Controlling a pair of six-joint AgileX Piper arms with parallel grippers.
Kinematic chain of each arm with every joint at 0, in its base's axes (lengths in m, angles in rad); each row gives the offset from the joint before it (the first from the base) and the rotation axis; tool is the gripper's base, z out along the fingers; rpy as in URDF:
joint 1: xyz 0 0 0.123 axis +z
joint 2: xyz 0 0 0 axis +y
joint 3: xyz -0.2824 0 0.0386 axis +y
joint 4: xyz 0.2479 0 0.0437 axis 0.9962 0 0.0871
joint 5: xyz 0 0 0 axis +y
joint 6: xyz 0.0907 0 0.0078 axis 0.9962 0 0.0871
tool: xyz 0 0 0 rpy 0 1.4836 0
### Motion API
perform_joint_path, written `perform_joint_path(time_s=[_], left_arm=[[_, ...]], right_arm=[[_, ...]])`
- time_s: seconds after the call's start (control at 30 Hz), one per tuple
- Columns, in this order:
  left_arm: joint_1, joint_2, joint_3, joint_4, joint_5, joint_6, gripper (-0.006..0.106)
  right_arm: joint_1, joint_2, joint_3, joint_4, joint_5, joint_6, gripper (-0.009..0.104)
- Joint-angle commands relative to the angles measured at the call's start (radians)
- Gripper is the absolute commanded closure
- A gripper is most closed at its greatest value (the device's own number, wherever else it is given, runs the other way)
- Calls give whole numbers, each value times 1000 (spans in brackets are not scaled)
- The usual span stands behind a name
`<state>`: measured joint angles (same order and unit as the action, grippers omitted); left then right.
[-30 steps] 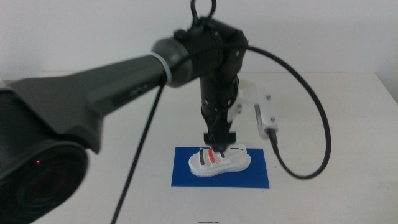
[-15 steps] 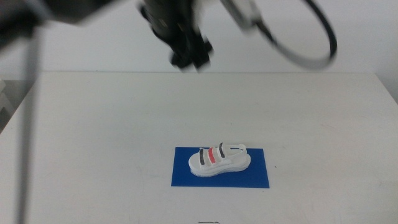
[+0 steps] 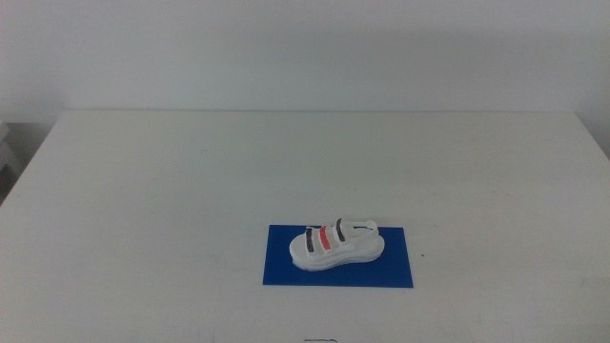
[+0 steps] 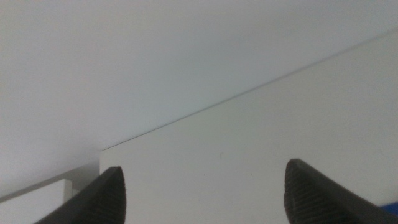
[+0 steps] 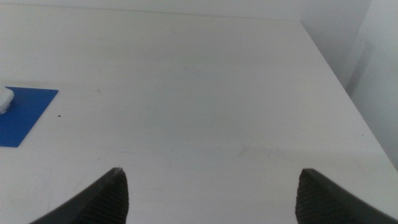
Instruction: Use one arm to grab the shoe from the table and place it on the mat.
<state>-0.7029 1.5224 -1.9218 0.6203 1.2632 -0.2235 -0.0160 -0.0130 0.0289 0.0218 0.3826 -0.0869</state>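
The white shoe (image 3: 336,246) with two black straps and a red one lies on the dark blue mat (image 3: 339,272) on the white table (image 3: 191,191), toward its front. Both arms are out of the middle view. My left gripper (image 4: 202,193) is open and empty over bare table, with a sliver of the mat (image 4: 392,205) at the picture's edge. My right gripper (image 5: 214,196) is open and empty over bare table; the mat (image 5: 22,115) and an edge of the shoe (image 5: 5,99) show off to one side.
The table's far edge meets a plain white wall (image 3: 305,48). The right wrist view shows the table's side edge (image 5: 336,81). A pale object (image 3: 6,152) sits beyond the table's left edge.
The left arm rose up and away from the shoe on the mat, and has left the middle view. The shoe has not moved.
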Motion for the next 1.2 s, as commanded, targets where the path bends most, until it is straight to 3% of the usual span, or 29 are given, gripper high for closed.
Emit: perform_joint_path(time_s=[0.0, 0.2, 0.57, 0.7, 0.87, 1.03, 1.17], left_arm=[[-2, -60, -18, 51, 2, -52, 17], [123, -172, 125, 42, -62, -58, 17], [596, -644, 861, -233, -669, -31, 16], [725, -824, 1106, -308, -775, -31, 16], [763, -1053, 1332, -333, -775, -35, 16], [763, -1240, 1476, -413, -779, -31, 16], [765, -1354, 1614, -443, -904, 6, 16]], right_arm=[[2, -19, -19, -8, -56, -12, 1], [2, -19, -19, -8, -56, -12, 1], [2, -19, -19, -8, -56, -12, 1], [2, -19, -19, -8, -56, -12, 1], [2, -19, -19, -8, -56, -12, 1], [2, -19, -19, -8, -56, -12, 1], [2, -19, -19, -8, -56, -12, 1]])
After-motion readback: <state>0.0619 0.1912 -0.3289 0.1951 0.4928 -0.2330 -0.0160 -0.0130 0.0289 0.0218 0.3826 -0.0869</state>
